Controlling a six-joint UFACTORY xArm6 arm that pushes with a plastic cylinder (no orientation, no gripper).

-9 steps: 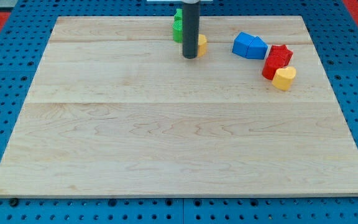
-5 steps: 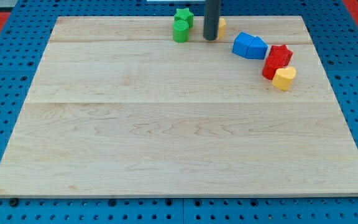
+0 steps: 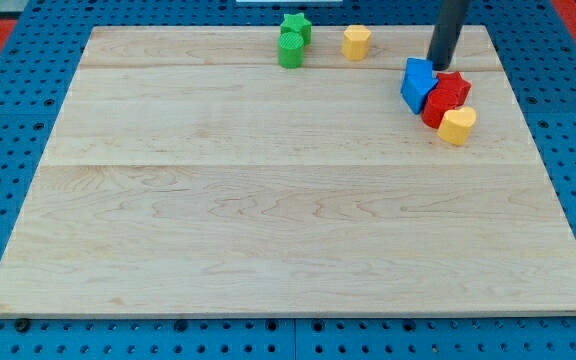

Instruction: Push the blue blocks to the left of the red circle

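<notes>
My tip (image 3: 440,66) stood near the worktop's top right corner, set down just above the blue block (image 3: 417,84) and the red star-shaped block (image 3: 453,87), close to both; whether it actually touched either could not be told. The rod ran up out of the view's top edge. It had no fingers at all, only the plain rod end, and it held nothing.

The blue block, its shape hard to make out and possibly more than one piece pressed together, lay against the view's left side of a tight cluster by the worktop's right edge. Touching it on the view's right was the red star-shaped block, and below that star a second red block (image 3: 435,108), mostly in plain view, its top round. A yellow heart-shaped block (image 3: 457,126) sat at the cluster's lower right, touching the red pieces.

Along the worktop's top edge, near its middle, a green star-shaped block (image 3: 295,26) lay with a green round block (image 3: 290,49) just below it, the two touching. A small yellow block (image 3: 356,42) sat apart, between the green pair and my tip
</notes>
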